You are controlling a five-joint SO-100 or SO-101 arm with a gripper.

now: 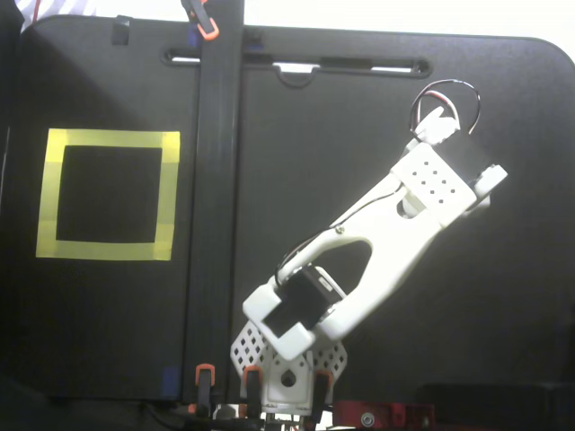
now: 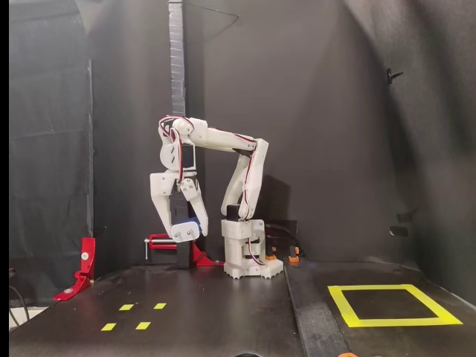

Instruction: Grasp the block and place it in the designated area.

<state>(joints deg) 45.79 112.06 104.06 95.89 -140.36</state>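
Block (image 2: pixel 190 224) sits clamped between my gripper's (image 2: pixel 184 230) two white fingers, well clear of the table in the fixed view from the front. A white face with two metal prongs shows between the fingertips there, with some blue behind it. The fingers are closed on it, pointing downward, with the wrist bent above them and the upper arm (image 2: pixel 223 138) reaching out to the left from the base (image 2: pixel 244 253).

In the fixed view from above, the arm stretches from its base (image 1: pixel 286 373) at the near edge up toward the far right of the black table (image 1: pixel 503 296). Its wrist housing (image 1: pixel 438 184) covers whatever it carries, so I cannot see the block from that camera.

Designated area (image 2: pixel 389 304), the large yellow tape square with black inside, lies on the right of the table in the front view, well apart from the gripper. From above it appears on the left (image 1: pixel 108 194), on the other side of a dark strip (image 1: pixel 216 206) that runs from near to far across the table.

Four small yellow squares (image 2: pixel 134 316) lie on the table at the near left in the front view, below and in front of the raised gripper. A red clamp (image 2: pixel 80 270) stands at the left edge, and another red piece (image 2: pixel 162 241) shows behind the gripper beside the base.
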